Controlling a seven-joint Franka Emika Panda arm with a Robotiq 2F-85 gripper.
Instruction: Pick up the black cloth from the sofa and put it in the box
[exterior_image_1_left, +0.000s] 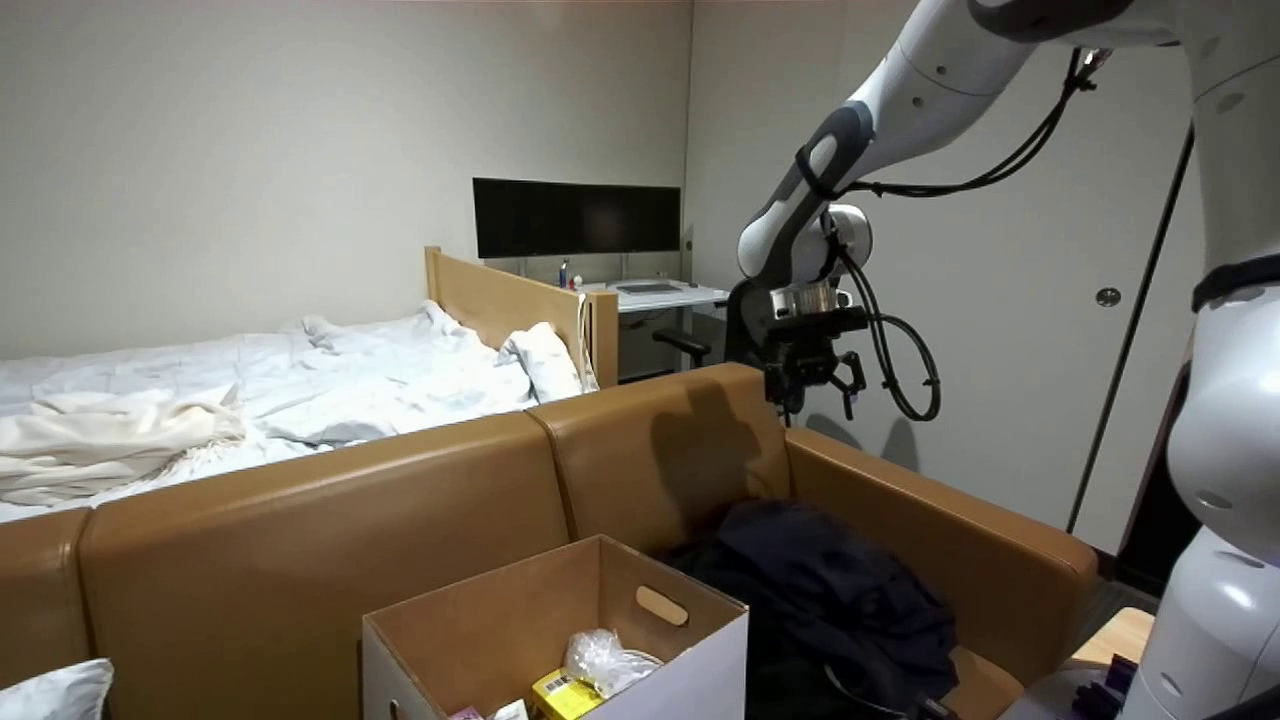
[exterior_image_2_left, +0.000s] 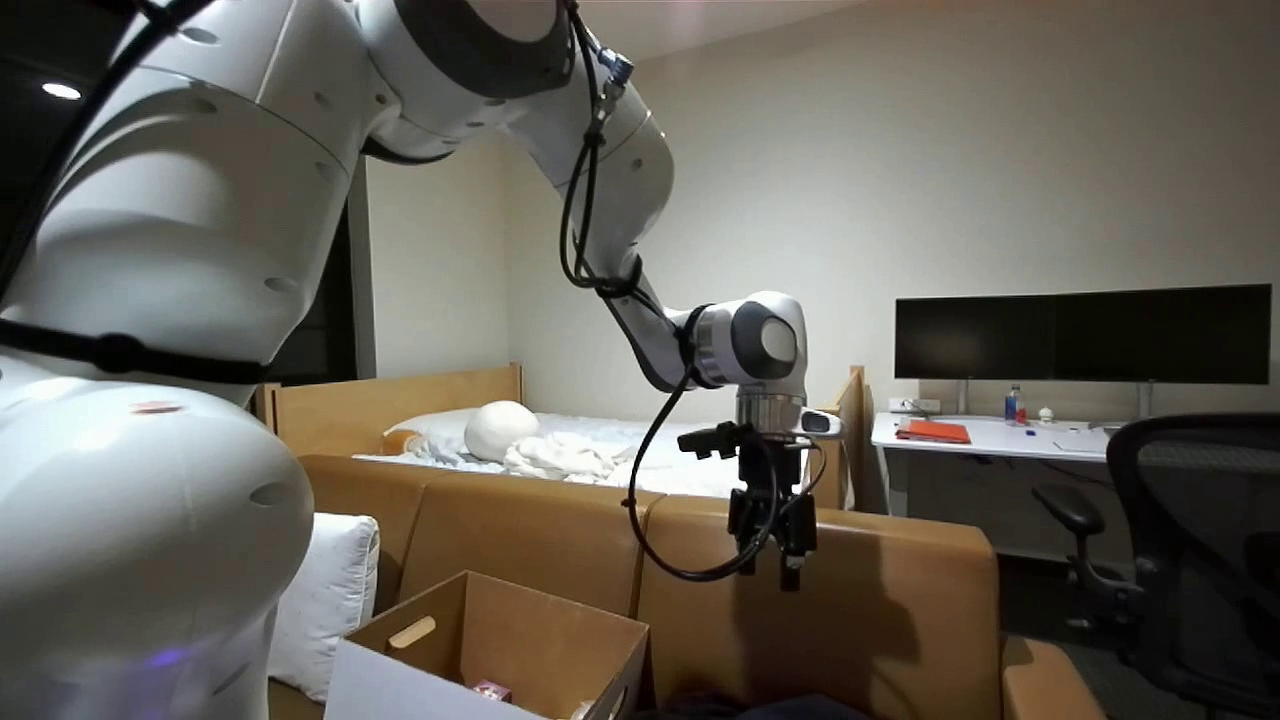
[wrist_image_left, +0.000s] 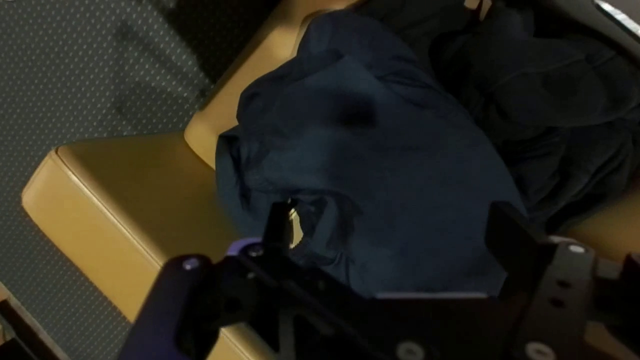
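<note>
The black cloth (exterior_image_1_left: 820, 590) lies crumpled on the seat of the brown sofa (exterior_image_1_left: 330, 530), in the corner by the arm. Its lit folds look dark navy in the wrist view (wrist_image_left: 390, 150); blacker fabric (wrist_image_left: 550, 90) adjoins them, and I cannot tell whether it is the same piece. The box (exterior_image_2_left: 550, 620) stands beside the cloth, holding a yellow packet (exterior_image_1_left: 565, 693) and clear plastic wrap. My gripper (wrist_image_left: 390, 210) hangs fingers down above the cloth, apart from it. Its fingers (wrist_image_left: 505, 235) are spread wide with nothing between them. In an exterior view only the cloth's top edge (exterior_image_2_left: 800, 708) shows.
The sofa's backrest (exterior_image_2_left: 900, 600) rises just behind the gripper, with the squared arm (exterior_image_1_left: 940, 500) beside the cloth. A white pillow (exterior_image_2_left: 335, 600) sits past the box. Behind the sofa are a bed (exterior_image_1_left: 400, 380), a desk (exterior_image_2_left: 1000, 435) and an office chair (exterior_image_2_left: 1190, 550).
</note>
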